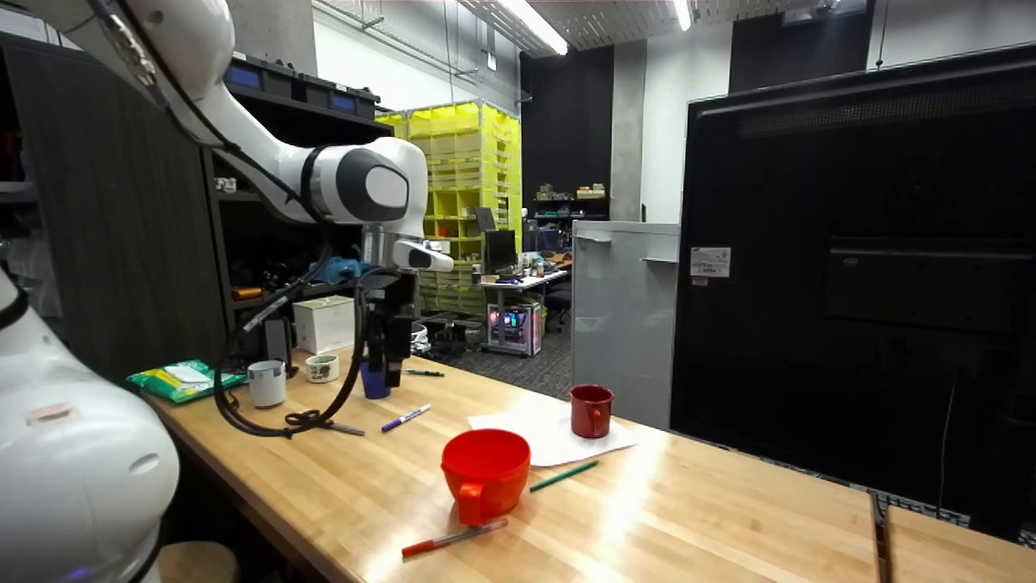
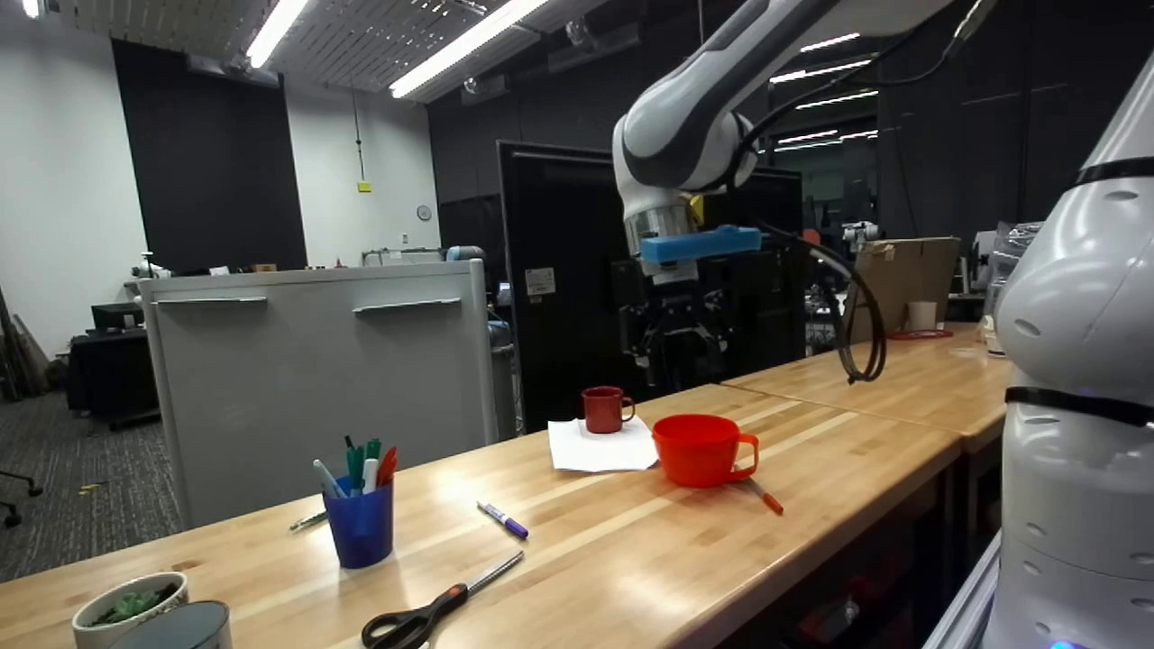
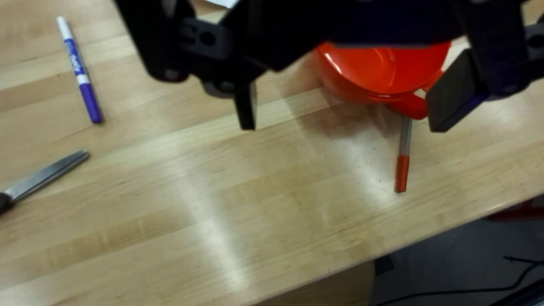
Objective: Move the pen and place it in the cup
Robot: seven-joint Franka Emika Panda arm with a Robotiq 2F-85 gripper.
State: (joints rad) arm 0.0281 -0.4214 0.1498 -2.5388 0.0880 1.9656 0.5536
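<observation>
The pen, thin with a clear shaft and red cap, lies on the table beside the large red-orange mug. In an exterior view the pen is partly hidden by this mug; in the wrist view the pen extends from under its handle. A blue cup holds several pens and markers. A dark red mug stands on white paper. My gripper is open and empty above the table, fingers wide apart, the red-orange mug showing between and behind them. It touches nothing.
A purple-capped marker, scissors and a green pen lie on the table. A potted plant, a grey-white mug and a green packet stand near one end. The table edge shows in the wrist view.
</observation>
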